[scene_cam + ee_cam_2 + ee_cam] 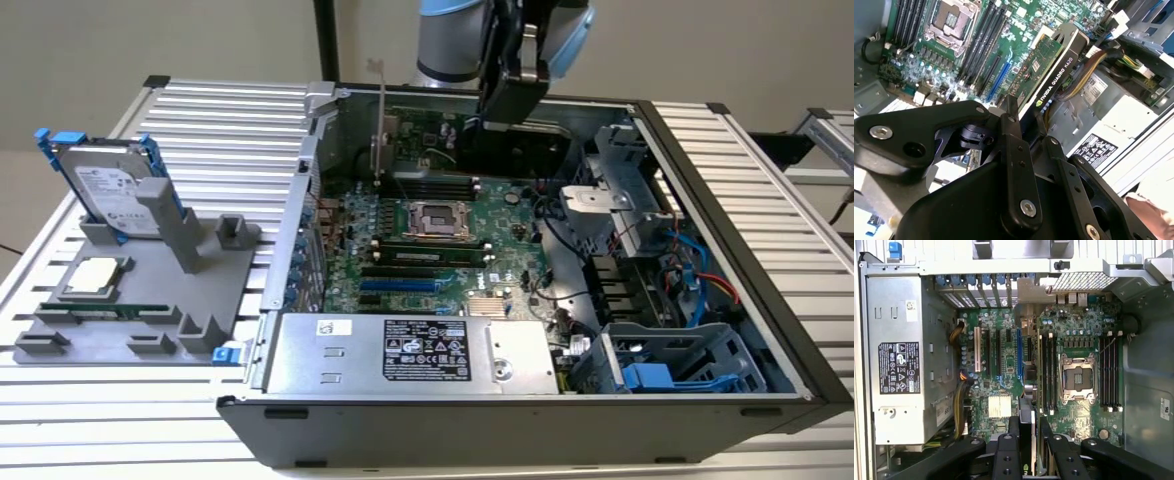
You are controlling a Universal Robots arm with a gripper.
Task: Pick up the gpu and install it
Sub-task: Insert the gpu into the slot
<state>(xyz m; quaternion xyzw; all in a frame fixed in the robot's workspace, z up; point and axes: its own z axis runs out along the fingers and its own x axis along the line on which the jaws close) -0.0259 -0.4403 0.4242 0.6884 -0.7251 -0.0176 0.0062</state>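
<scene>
Gpu [1048, 65] in gripper [1026, 125], above motherboard [1081, 325]

An open computer case [534, 430] takes the middle and the exterior view's right, standing on a ribbed metal tabletop [227, 130]. Inside it are a green motherboard [501, 215], its CPU socket [437, 217] near the centre, and a silver power supply [400, 352] lower down. At the exterior view's left, a grey fixture [200, 280] carries an upright hard drive [107, 185] with blue rails, a processor chip [96, 277] and a flat memory stick [107, 310].
</scene>
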